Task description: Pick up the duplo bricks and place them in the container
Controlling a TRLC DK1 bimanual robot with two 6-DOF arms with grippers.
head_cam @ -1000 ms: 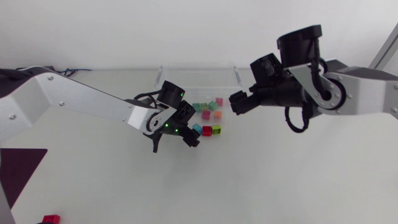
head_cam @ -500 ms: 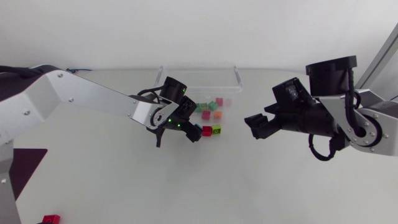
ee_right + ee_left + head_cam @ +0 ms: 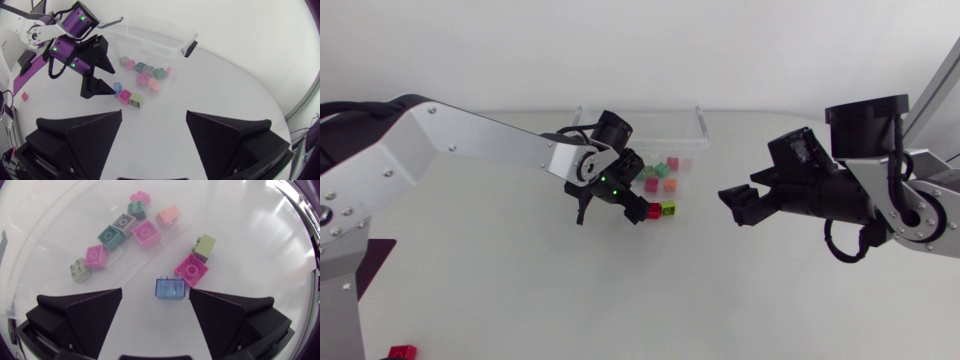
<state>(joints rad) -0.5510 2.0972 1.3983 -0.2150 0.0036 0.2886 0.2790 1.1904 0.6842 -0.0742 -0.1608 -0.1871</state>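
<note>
Several small duplo bricks [image 3: 660, 185] lie on the table just in front of the clear container [image 3: 640, 125]. My left gripper [image 3: 612, 206] hovers at the near edge of this cluster, open. In the left wrist view a translucent blue brick [image 3: 170, 288] lies just ahead of the gap between its fingers, untouched, with a magenta brick [image 3: 191, 270] and an olive brick [image 3: 204, 245] beyond it. My right gripper [image 3: 731, 206] hangs open and holds nothing, well to the right of the bricks. The right wrist view takes in the container [image 3: 150, 35], the bricks [image 3: 142, 75] and my left gripper [image 3: 113, 80].
A lone red brick [image 3: 400, 351] lies at the near left corner, beside a dark purple mat [image 3: 365, 265]. Bare white table stretches between the cluster and my right gripper.
My right arm has drawn back from beside the container to the right and toward the table's front. My left gripper has shifted slightly right, over the near bricks.
</note>
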